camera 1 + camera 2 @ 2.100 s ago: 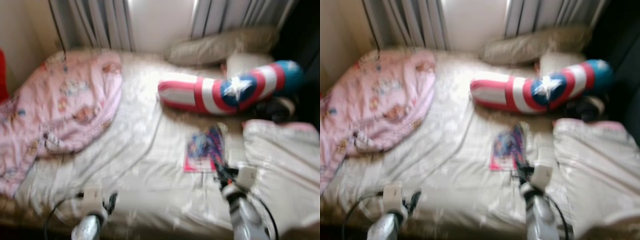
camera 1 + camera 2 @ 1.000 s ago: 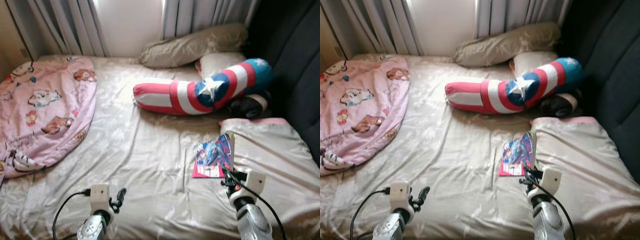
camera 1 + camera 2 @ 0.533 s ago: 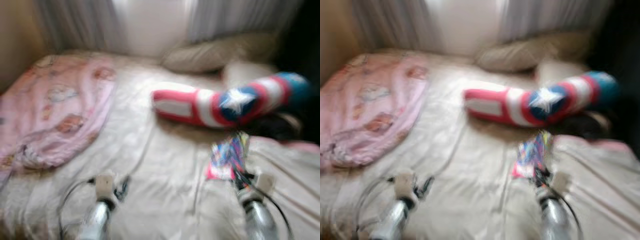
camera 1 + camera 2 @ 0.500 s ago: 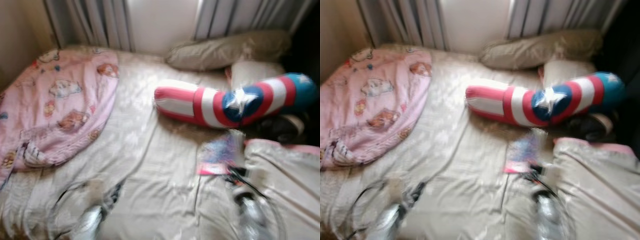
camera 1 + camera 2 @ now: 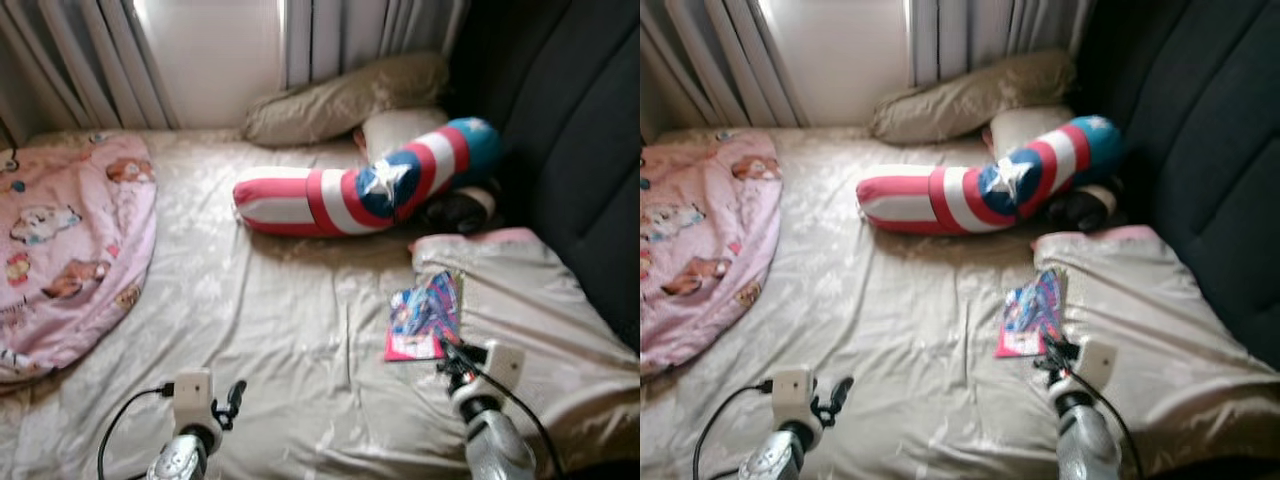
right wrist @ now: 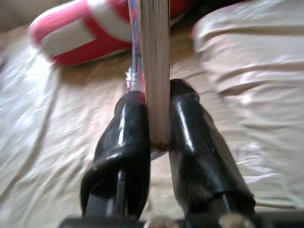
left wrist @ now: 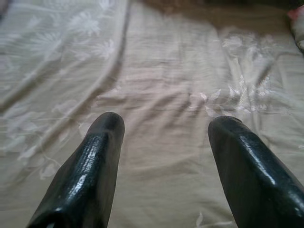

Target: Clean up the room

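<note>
The right hand point(image 6: 159, 142) pinches the comic book point(image 5: 428, 315) by its near edge, its long axis running away toward the striped bolster point(image 5: 350, 190), while the left hand point(image 7: 164, 156) hovers spread over the bed sheet point(image 5: 280, 330).

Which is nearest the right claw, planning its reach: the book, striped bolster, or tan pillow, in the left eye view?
1. Book, clamped in the right claw.
2. Striped bolster, mid-bed beyond the book.
3. Tan pillow, farthest, by the curtains.

A bed point(image 5: 270, 330) in beige sheets carries a pink blanket point(image 5: 60, 250), pillows point(image 5: 340, 100), and a striped bolster point(image 5: 350, 190).
</note>
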Motion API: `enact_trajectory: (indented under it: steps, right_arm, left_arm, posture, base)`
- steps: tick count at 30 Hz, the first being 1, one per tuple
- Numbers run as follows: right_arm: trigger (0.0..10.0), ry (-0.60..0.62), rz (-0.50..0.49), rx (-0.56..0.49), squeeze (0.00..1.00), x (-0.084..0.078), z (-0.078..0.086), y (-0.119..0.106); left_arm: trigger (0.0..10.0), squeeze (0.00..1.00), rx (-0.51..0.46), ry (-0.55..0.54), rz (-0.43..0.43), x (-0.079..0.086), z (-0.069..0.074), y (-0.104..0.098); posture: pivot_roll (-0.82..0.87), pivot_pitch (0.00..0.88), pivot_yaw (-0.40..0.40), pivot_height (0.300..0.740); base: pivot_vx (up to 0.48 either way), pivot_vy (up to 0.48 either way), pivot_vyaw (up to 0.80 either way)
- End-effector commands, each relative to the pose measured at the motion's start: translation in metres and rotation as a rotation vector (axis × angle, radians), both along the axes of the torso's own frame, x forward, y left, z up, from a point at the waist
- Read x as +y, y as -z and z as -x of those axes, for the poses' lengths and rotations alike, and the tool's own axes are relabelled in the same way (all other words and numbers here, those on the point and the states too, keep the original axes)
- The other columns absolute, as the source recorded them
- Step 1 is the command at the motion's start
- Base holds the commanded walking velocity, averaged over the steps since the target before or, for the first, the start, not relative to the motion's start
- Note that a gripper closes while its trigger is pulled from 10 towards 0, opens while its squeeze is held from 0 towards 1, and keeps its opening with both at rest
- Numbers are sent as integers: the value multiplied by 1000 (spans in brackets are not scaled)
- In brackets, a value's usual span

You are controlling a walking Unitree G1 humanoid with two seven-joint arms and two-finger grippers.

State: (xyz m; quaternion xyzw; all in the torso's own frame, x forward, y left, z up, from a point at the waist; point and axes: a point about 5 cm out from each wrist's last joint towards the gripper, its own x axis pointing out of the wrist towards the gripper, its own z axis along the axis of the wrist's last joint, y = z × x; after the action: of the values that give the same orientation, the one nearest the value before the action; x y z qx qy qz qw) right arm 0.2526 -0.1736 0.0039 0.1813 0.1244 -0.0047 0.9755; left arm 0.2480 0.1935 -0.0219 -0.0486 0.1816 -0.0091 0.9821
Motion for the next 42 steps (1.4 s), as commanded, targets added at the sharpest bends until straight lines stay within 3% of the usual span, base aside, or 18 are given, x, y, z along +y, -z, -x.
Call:
enact_trajectory:
  steps: [1,16,26,30,35,42]
  right_arm:
    - [10000,-10,6,-67,0,-1,-12,-15]
    - [10000,-73,-11,-43,0,5,-11,-11]
    - [10000,-107,40,-45,0,5,-14,-14]
    - [10000,-131,27,-54,0,9,-16,-16]
    - [10000,-129,2,-60,0,11,-16,-16]
    - [10000,-125,-1,-38,0,11,-14,-10]
  left_arm:
    - [10000,0,30,-16,3,2,7,6]
    - [10000,0,26,-10,5,2,7,6]
    - [10000,0,-97,-33,26,1,-7,-13]
    - [10000,0,-154,-19,36,-2,-17,-25]
    - [10000,0,-160,-18,37,-2,-19,-27]
    - [10000,0,-159,-6,39,-4,-16,-26]
  posture:
    - [51,53,-32,740]
    - [53,60,-31,740]
    - [52,66,-29,740]
    - [54,69,-28,705]
    - [55,72,-24,675]
    - [58,77,-18,675]
  base:
    - [0,0,0]
    - [0,0,0]
    - [0,0,0]
    - [0,0,0]
    - [0,0,0]
    - [0,0,0]
